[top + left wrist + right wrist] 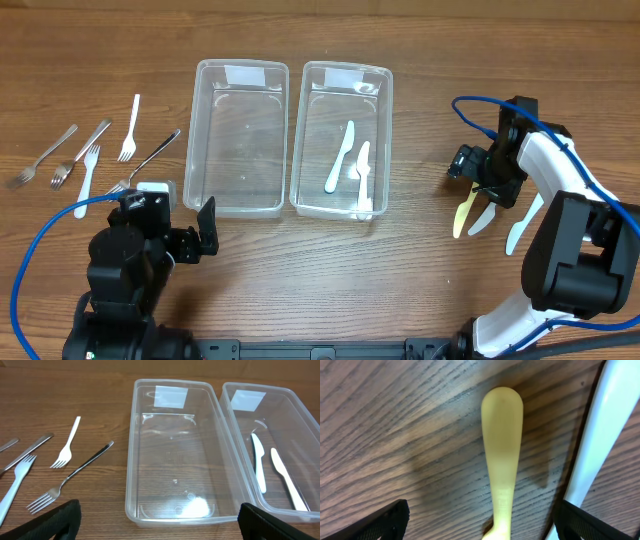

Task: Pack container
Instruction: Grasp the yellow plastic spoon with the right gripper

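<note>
Woodgrain tabletop [400, 290] carries everything. Nearest the robot, at about 7 o'clock, the left gripper [159, 529] hangs with its jaws spread wide and nothing between them, facing the near end of the left container [238, 140]. Farther out, at 3 o'clock, the right gripper [485, 526] is spread too, one finger on either side of the handle of a yellow plastic knife [502, 445] that lies flat on the wood; whether they touch it I cannot tell. Just beside that knife, on its 3 o'clock side, lie a loose white knife [482, 219] and then a longer white utensil [520, 226], all three outside the containers. At the middle of the tabletop the two clear plastic containers stand side by side, their long walls just beside each other. The left container's clear floor is bare. The right container [318, 110] holds a pale blue knife [337, 160] and, just to its 3 o'clock side, a packed white knife [364, 175], both lying lengthwise, the white one reaching nearer to the robot. At 9 o'clock the forks lie loose on the wood: a metal fork [150, 160] closest to the left container, a pale plastic fork [87, 180] beside it, more metal cutlery [45, 155] toward the tabletop's edge, and a white plastic fork [129, 130] reaching farthest back.
</note>
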{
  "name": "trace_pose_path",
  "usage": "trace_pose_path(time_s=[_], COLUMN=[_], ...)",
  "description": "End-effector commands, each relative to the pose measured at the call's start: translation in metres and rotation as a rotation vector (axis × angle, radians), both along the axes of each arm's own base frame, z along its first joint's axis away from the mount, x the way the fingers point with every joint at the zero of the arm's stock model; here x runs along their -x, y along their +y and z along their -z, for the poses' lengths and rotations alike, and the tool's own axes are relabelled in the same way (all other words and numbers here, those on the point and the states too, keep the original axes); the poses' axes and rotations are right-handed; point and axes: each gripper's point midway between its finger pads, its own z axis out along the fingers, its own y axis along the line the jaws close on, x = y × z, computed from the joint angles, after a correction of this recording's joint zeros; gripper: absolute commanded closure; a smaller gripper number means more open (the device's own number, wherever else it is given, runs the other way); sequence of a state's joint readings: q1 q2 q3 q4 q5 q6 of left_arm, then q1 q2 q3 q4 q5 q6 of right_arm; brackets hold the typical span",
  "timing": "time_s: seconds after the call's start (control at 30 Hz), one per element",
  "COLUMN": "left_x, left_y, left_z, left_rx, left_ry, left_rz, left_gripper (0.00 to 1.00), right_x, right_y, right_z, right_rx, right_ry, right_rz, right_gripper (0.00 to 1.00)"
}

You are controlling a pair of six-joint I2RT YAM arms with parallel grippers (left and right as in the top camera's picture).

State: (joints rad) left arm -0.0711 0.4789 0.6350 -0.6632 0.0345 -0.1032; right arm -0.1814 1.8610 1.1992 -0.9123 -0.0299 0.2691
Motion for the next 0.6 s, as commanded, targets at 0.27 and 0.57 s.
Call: trace_pose_path(time_s=[0.27,0.57], left_x=[-0.001,-0.001], left_y=[-0.002,-0.002], left_z=[-0.010,-0.010], left_rx=[0.025,0.025], left_ry=[-0.019,-0.019], left_rz=[0.002,0.002], left_gripper=[0.00,0.00], right_x=[0.002,0.011], right_y=[0.011,0.019], right_z=[0.018,0.045], right_rx=[-0.017,-0.030], right_ry=[0.043,0.124], right_rz=[-0.038,-0.059], right_gripper=[0.06,0.18])
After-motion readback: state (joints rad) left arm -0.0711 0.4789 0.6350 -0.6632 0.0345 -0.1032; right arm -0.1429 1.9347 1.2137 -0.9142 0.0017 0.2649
